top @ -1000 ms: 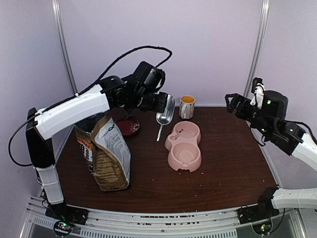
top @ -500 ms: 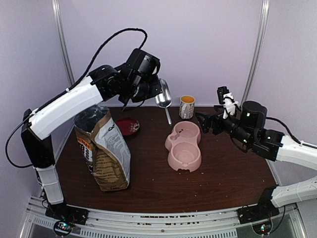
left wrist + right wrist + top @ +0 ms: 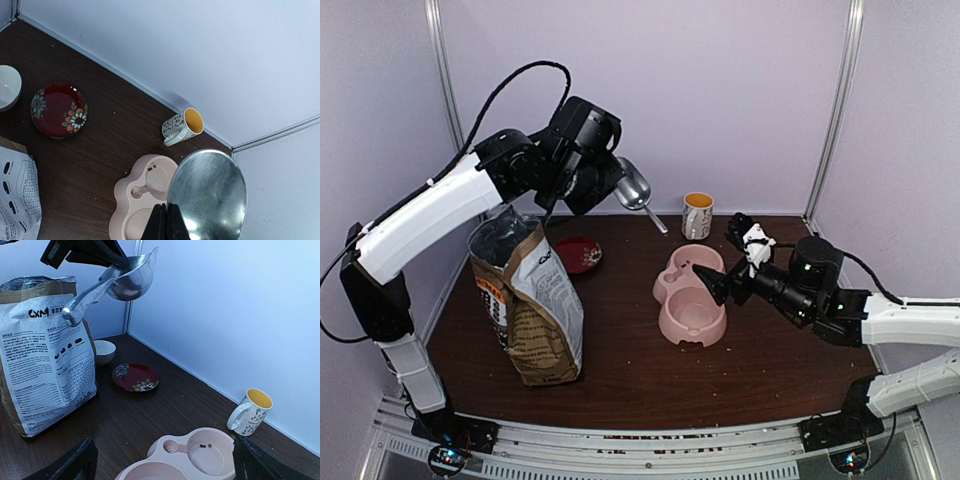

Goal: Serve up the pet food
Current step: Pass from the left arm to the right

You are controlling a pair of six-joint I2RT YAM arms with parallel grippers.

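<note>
My left gripper [image 3: 612,186] is shut on a metal scoop [image 3: 634,189] and holds it high in the air, right of the bag's open top. In the left wrist view the closed fingers [image 3: 167,224] pinch the scoop [image 3: 207,192] at its edge. The tall tan pet food bag [image 3: 525,300] stands open at the left, also in the right wrist view [image 3: 45,350]. A pink double bowl [image 3: 665,320] holds two or three kibble pellets [image 3: 205,445] in its far compartment. My right gripper [image 3: 720,262] is open just right of that bowl [image 3: 227,434]. I cannot tell what the scoop [image 3: 131,282] holds.
A red flowered saucer [image 3: 578,255] lies behind the bag. A small white bowl [image 3: 104,351] sits beside the saucer. A yellow-lined mug [image 3: 697,215] stands at the back wall. Crumbs lie scattered on the dark wooden table [image 3: 790,350].
My left arm has lifted the scoop up and to the left, away from the pink bowl. My right arm has swung down and left to the pink bowl's right side.
</note>
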